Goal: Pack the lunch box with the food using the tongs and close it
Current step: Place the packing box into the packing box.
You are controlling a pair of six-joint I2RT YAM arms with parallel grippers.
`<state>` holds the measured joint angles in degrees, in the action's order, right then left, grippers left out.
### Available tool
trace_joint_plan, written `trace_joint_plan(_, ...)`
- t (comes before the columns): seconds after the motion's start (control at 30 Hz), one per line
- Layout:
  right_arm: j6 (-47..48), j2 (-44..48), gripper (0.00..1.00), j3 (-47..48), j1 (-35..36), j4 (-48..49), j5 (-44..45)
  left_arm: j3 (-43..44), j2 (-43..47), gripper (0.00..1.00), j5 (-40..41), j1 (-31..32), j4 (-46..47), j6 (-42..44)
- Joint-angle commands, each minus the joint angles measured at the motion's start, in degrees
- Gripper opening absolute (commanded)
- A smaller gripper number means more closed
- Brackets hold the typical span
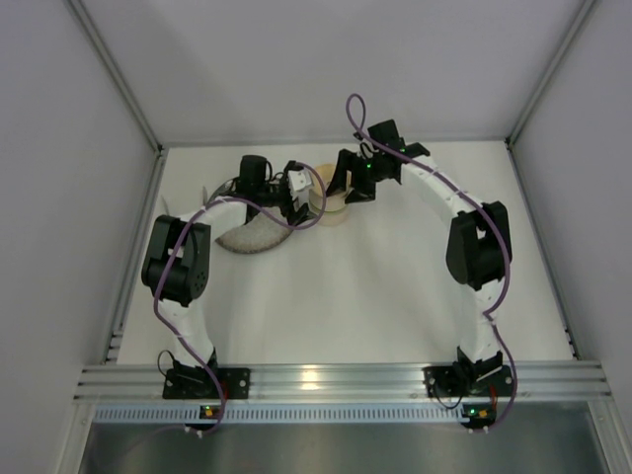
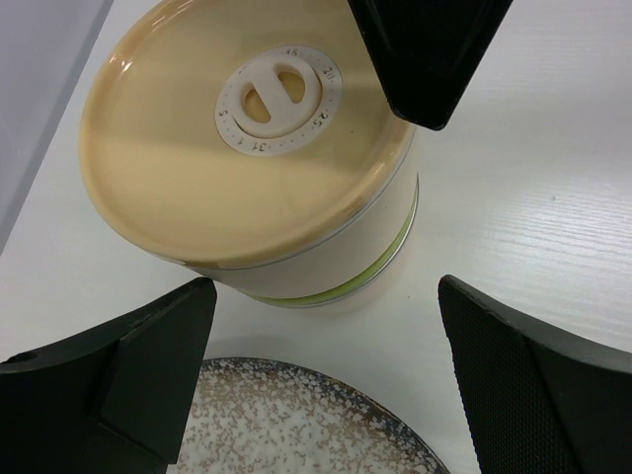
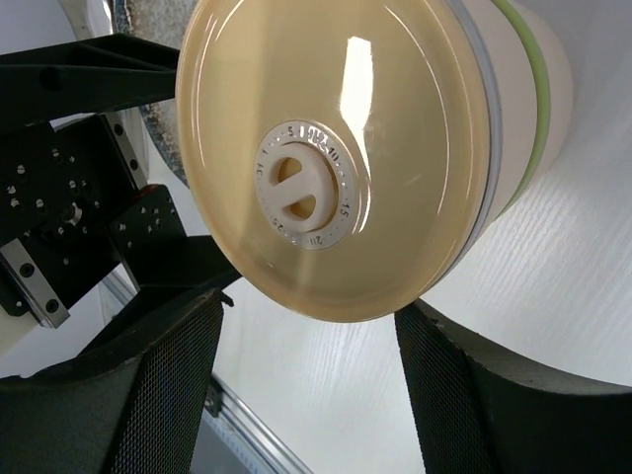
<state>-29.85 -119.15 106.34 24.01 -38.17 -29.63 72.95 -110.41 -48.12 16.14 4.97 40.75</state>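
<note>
The lunch box point(image 1: 334, 205) stands as one stack on the table, its tan lid point(image 2: 197, 168) with a white centre on top and a green lid band point(image 2: 387, 259) lower down between the pale tins. My left gripper point(image 2: 326, 296) is open just short of the stack, low over the plate's rim, with nothing between its fingers. From the other side my right gripper point(image 3: 311, 311) is open, its fingertips point(image 3: 434, 346) close to the tan lid's point(image 3: 395, 148) edge and gripping nothing. The food and the tongs are out of view.
A wide speckled grey plate point(image 2: 296, 425) point(image 1: 252, 237) lies right beside the stack under my left gripper, seen partly under the left arm. White walls close the table on three sides. A metal rail point(image 1: 316, 380) runs along the near edge.
</note>
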Motion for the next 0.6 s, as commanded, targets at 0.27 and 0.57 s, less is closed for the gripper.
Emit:
trace_joint_plan(0.27,1.1,4.6,0.70,-0.9,1.7,1.3,-0.3,0.3,2.2,0.99,-3.7,-0.9,-1.2,5.7)
trace_joint_plan(0.57,2.5,5.7,0.74,-1.4,1.8,-0.8,-0.8,0.2,2.0,0.99,-4.6,-0.8,0.1,4.6)
